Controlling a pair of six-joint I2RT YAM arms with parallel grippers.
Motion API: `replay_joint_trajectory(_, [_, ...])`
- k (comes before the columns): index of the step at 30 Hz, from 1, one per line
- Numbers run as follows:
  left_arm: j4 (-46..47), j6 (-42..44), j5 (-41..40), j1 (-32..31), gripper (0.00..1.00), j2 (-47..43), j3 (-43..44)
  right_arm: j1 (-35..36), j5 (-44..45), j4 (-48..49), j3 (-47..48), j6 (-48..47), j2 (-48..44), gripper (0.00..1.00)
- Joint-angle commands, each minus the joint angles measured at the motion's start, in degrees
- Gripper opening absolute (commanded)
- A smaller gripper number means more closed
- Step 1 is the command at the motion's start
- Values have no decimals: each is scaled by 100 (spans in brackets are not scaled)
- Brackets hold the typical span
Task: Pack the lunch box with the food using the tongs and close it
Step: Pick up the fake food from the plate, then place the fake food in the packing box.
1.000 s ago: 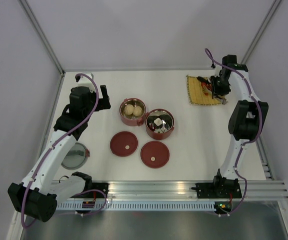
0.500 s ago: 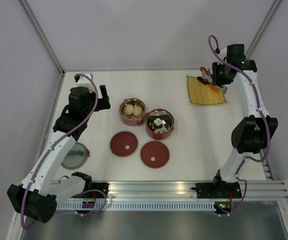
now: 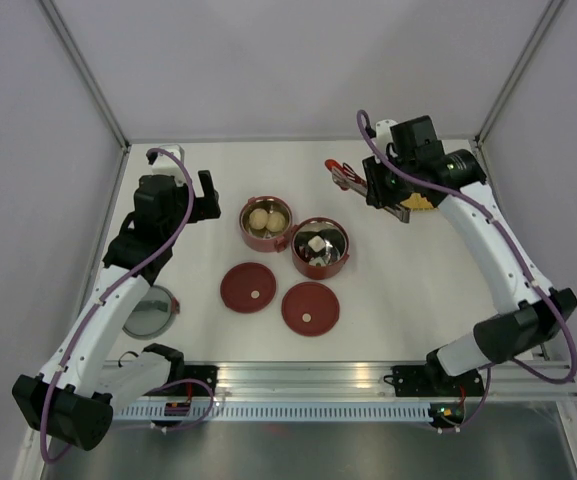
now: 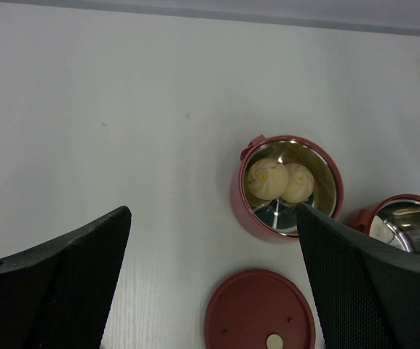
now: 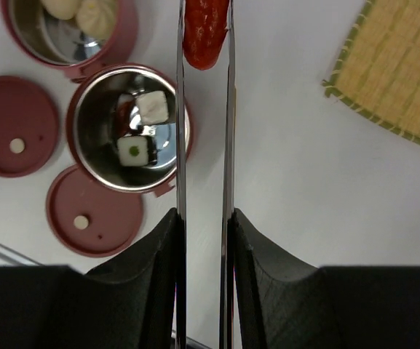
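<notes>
The left gripper is hovering over the left of the table, its jaws spread wide and gripping nothing. Its camera is looking down on the first bowl, where two pale balls are lying side by side. The second bowl is touching the first on its right and is holding white and black bits. Nearer the arm bases, the left lid and the right lid are lying flat on the table, close together but apart.

Further right, the right gripper is clenching the two thin arms of the tongs, pressing them toward each other. The tong tips are pinching a red piece, which is hanging above the bare table behind and to the right of the second bowl. The yellow mat is lying at the far right, partly hidden by the right gripper in the top view.
</notes>
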Motion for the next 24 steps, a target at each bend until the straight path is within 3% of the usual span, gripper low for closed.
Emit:
replay_joint_trajectory(1, [73, 3, 62, 20, 100, -93, 151, 323, 56, -344, -74, 509, -943, 0])
replay_joint_trajectory(4, [73, -5, 88, 20, 100, -93, 160, 779, -129, -581, -206, 686, -1094, 1])
replay_joint_trajectory(9, [73, -5, 45, 20, 100, -137, 160, 1641, 521, -1153, -513, 888, -1094, 0])
replay_joint_trajectory(16, [73, 39, -96, 20, 100, -181, 151, 1756, 531, -1206, -864, 958, -1420, 1])
replay_joint_trajectory(24, [73, 39, -87, 11, 100, -172, 151, 1756, 153, -644, -1279, 906, -1192, 0])
